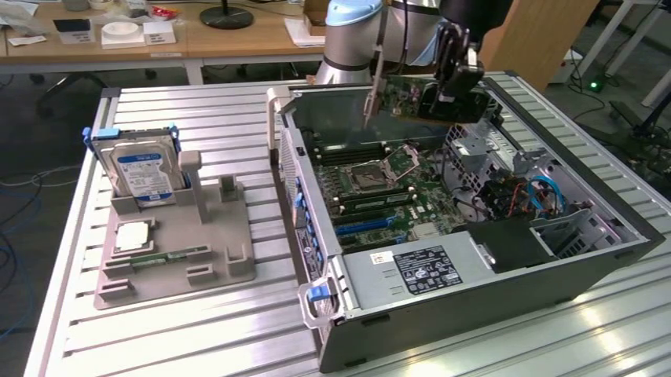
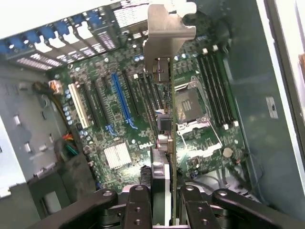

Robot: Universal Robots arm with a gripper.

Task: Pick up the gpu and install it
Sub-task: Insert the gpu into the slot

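Wrist view: gpu [image 2: 162,176] (edge-on) between fingers [image 2: 139,207]

Below the gripper [image 1: 458,85] and the gpu [image 1: 401,97] it holds, the way is open straight down to the motherboard [image 2: 100,138]. Close beside the gripper stands the drive cage [image 1: 485,146], with cables [image 1: 540,196] beyond it. The case wall [image 1: 335,108] rises on the gpu's bracket side, and the power supply [image 1: 419,267] sits farther off.
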